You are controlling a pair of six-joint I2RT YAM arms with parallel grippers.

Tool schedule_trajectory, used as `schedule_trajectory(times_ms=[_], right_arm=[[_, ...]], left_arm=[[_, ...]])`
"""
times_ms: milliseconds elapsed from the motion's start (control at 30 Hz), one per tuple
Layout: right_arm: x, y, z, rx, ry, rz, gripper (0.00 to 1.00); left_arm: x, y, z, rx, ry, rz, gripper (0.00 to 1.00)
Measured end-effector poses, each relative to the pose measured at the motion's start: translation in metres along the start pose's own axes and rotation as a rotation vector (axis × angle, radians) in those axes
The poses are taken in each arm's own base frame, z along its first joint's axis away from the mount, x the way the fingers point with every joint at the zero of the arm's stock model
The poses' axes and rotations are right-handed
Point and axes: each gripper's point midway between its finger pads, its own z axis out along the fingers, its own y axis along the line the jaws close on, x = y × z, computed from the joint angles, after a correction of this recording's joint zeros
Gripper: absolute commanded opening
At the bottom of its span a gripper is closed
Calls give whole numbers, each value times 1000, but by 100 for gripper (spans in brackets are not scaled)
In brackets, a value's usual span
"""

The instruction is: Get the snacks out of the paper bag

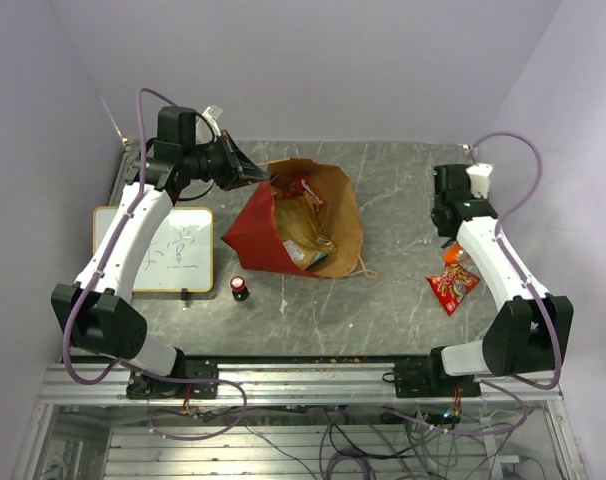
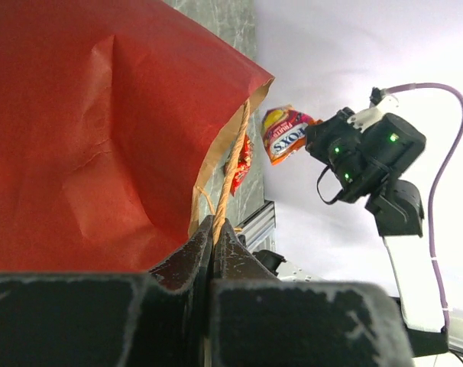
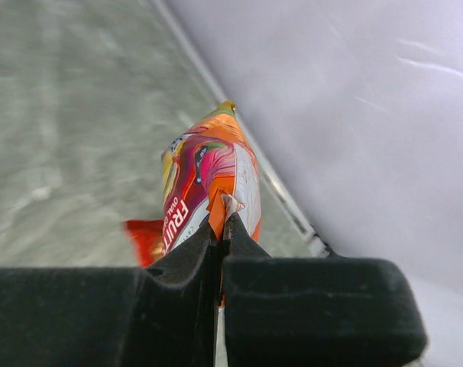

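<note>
Grips the thin cord handle [image 2: 231,164] of the paper bag [image 1: 255,238] with the left tool [image 2: 215,229], jaws pinched tight on the cord right at the bag's rim, toward the far left of the surface [image 1: 403,190]. Has the bag on its side at mid-surface, red outside toward the left, brown inside gaping toward the right. Shows a few snacks in the mouth from above: a small red packet [image 1: 305,188] near the far rim, a yellow-orange bag [image 1: 301,222] next to it, a teal-edged pack [image 1: 311,252] at the near end; print too small to read, and anything deeper hidden under the red wall. Pinches the top seal of an orange fruit-candy packet [image 3: 208,176] in the right tool [image 3: 221,223], jaws closed on it, at the right side of the surface, well apart from the bag; lettering partly cut off behind the fingers. Just near of that, flat on the surface, another red packet [image 1: 455,288]; only a blurred corner of it in the right wrist view. Cannot tell from the left wrist view whether the red scrap [image 2: 243,164] beyond the bag's rim sits inside the bag or behind it. Left of the bag, a white board [image 1: 173,250] with faint writing, partly under the left arm; near the bag's near corner, a small red-and-black cylinder [image 1: 240,288], upright.
</note>
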Motion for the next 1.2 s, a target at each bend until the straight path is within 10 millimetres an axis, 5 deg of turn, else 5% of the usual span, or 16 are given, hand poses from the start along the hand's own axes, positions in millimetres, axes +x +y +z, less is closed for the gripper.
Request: schedule_trajectory(times_ms=[133,233,367,500,700,1200], right_arm=[[24,-42,36,130,80,9,0],[20,-43,44,138,69,-15,0],[22,-10,63,76,90,-66,10],[20,43,79,-27,161,-106,0],[28,97,54,-151,163,-144,1],[49,125,44,-307,220,-165,73]], left_arm=[[-2,-3,-1,5,-4,6,7],[1,-5,0,7,6,7,7],[4,-10,3,15,18,15,7],[9,-13,4,21,33,18,7],[12,-15,5,29,43,20,7],[15,-19,5,41,52,11,7]])
